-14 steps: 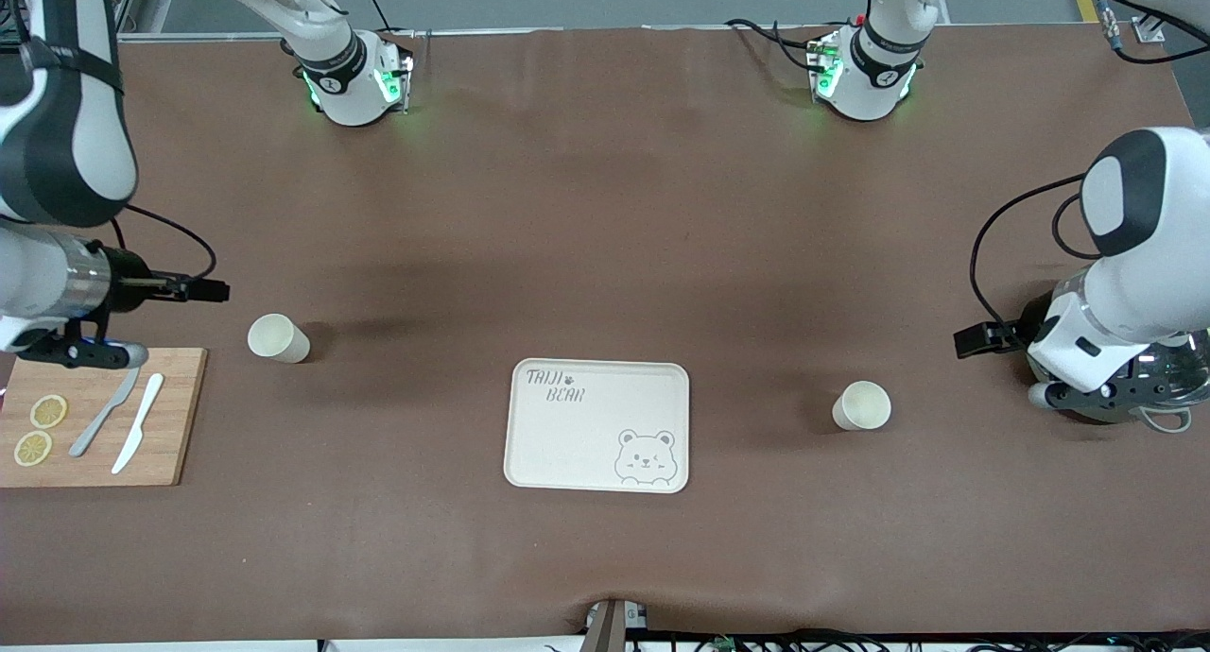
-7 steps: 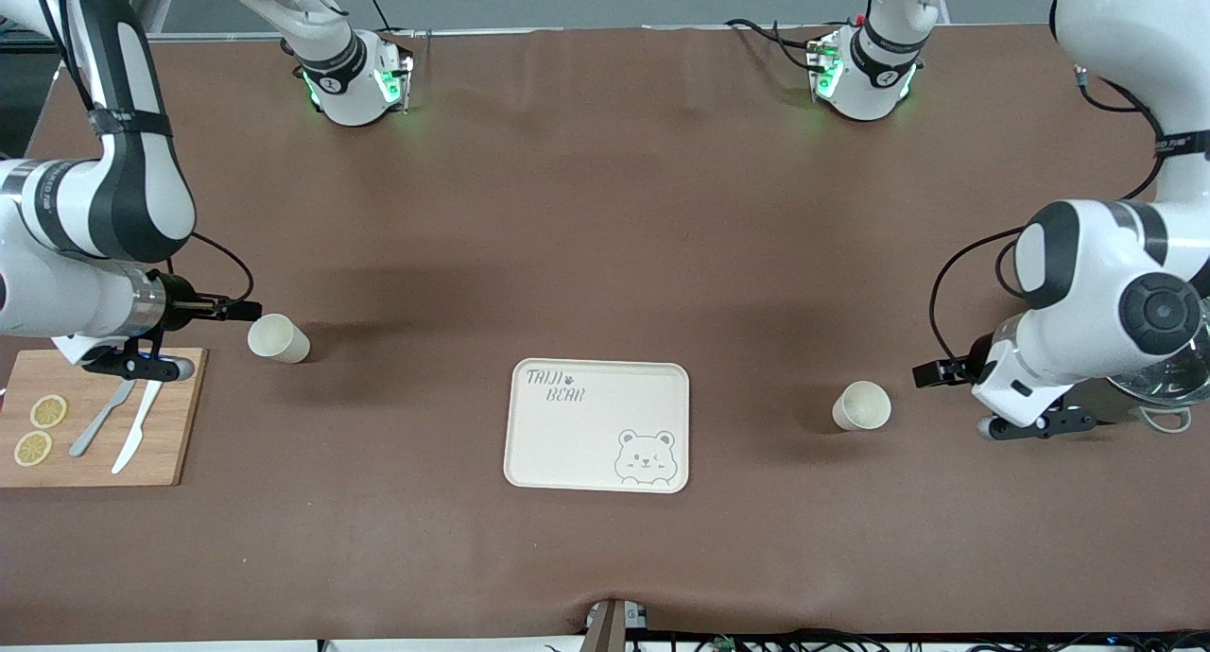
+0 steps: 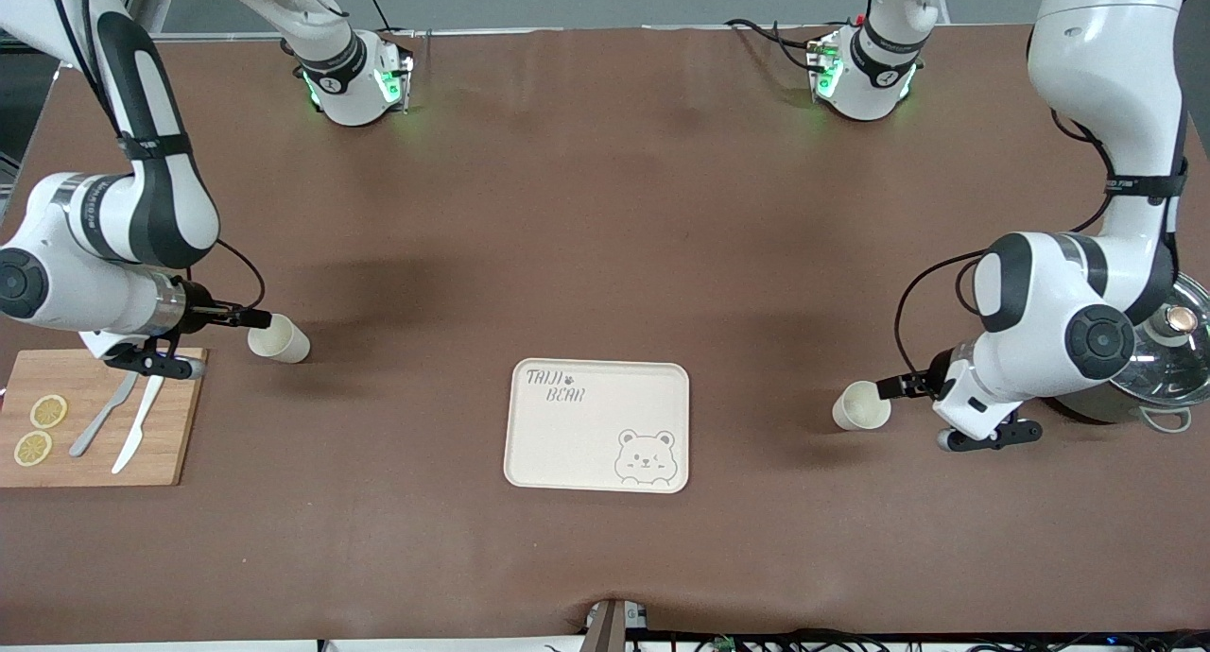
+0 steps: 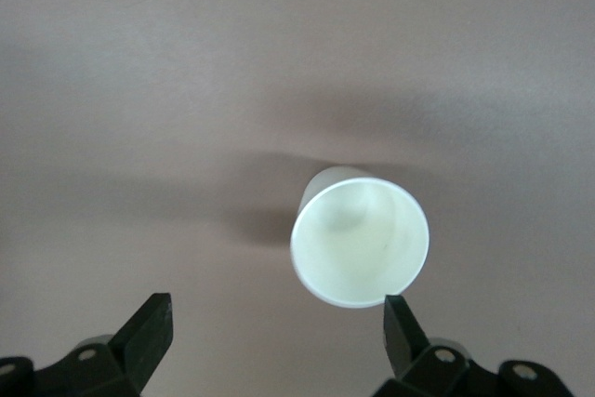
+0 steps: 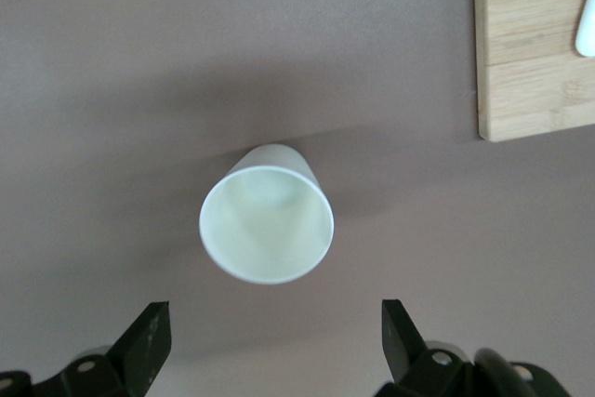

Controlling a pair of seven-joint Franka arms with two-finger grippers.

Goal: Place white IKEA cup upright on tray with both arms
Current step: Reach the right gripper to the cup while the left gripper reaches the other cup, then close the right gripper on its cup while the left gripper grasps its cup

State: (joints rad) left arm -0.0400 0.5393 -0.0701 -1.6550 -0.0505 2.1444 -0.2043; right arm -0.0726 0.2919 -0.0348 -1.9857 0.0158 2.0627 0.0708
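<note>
At each end of the desk [image 3: 605, 208], both arms have swung in: the left hand [image 3: 893, 387] and right hand [image 3: 248, 318], both spread, now face two upright white cups [image 3: 861, 407] [image 3: 278, 338]. Grasping comes next; the tray [image 3: 558, 444] between them is bare.

Stuff you can't really make out from here

The pot [image 3: 1167, 368] at the left arm's end of the table is half hidden by the left arm's elbow and clipped by the picture's edge. The left end effector [image 3: 889, 387] and right end effector [image 3: 255, 319] are open above their cups in the front view, and they don't touch them. Both wrist views cut the fingers [image 4: 149, 327] off at the edge [image 5: 144, 341]. The cutting board [image 3: 180, 416] has one corner under the right arm's wrist.
</note>
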